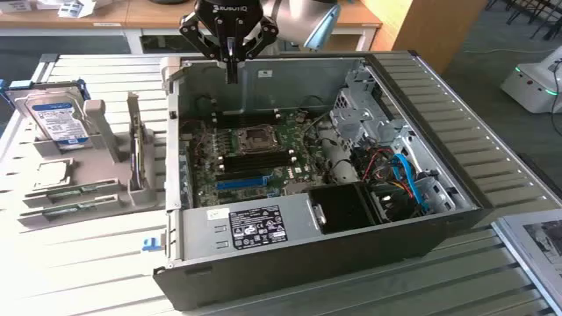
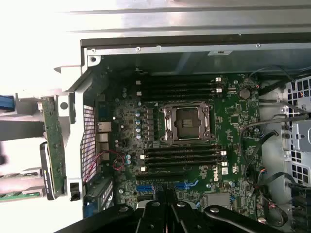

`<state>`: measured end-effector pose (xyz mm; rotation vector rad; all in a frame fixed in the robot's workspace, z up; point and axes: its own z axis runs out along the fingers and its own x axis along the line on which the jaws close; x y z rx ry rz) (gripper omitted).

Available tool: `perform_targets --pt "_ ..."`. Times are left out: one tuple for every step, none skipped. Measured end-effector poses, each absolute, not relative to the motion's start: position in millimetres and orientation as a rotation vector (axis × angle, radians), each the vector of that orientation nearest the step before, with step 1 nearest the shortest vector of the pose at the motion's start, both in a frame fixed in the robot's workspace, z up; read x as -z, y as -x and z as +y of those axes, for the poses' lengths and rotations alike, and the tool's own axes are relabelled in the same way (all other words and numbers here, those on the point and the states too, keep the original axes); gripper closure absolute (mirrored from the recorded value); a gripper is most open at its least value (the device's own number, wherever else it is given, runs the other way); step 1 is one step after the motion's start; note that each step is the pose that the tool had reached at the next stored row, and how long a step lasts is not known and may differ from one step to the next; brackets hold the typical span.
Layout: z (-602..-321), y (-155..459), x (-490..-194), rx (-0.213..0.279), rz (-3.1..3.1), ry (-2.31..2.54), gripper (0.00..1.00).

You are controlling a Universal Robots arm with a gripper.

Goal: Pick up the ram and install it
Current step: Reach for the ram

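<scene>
Glare bleaches much of the grey holder [image 1: 110, 141] at the exterior view's left, where the ram [image 1: 72, 191] lies flat in a slot with a second stick [image 1: 68, 211] just beside it (both run off the edge of the wrist view). The gripper [image 1: 231, 74] hangs above the far wall of the open computer case [image 1: 457, 178], well apart from the ram. Its fingers [image 2: 151, 219] are drawn nearly together; whether they pinch anything cannot be made out.

One computer case [image 1: 351, 263], one motherboard [image 1: 297, 172], one hard drive [image 1: 57, 118], one processor chip [image 1: 49, 172], two ram sticks [image 1: 75, 191]
</scene>
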<state>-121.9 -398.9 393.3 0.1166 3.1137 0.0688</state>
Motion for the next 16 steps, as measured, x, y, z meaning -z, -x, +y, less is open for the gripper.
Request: perform_targets --pt "-398.8 121.9 -393.3 -0.069 3.114 -0.117 0.86" --pt "-398.9 121.9 -393.3 -0.069 3.114 -0.117 0.86" --pt "-398.9 121.9 -393.3 -0.069 3.114 -0.117 0.86" --pt "-398.9 121.9 -393.3 -0.069 3.114 -0.117 0.86" --pt "-398.8 121.9 -393.3 -0.069 3.114 -0.117 0.86" --pt "-398.9 121.9 -393.3 -0.069 3.114 -0.117 0.86" --pt "-398.9 121.9 -393.3 -0.069 3.114 -0.117 0.86" --pt "-398.9 121.9 -393.3 -0.069 3.114 -0.117 0.86" --pt "-398.8 121.9 -393.3 -0.069 3.114 -0.117 0.86" --pt "-398.9 121.9 -393.3 -0.069 3.114 -0.117 0.86" --pt "-398.8 122.0 -393.2 -0.069 3.114 -0.116 0.86" --pt "-398.8 122.4 -393.2 -0.069 3.114 -0.117 0.86" --pt "-398.8 123.0 -393.2 -0.069 3.114 -0.117 0.86" --pt "-398.9 123.8 -393.2 -0.069 3.114 -0.117 0.86" --pt "-398.9 124.9 -393.3 -0.069 3.114 -0.117 0.86" --pt "-398.9 126.3 -393.3 -0.069 3.114 -0.117 0.86"
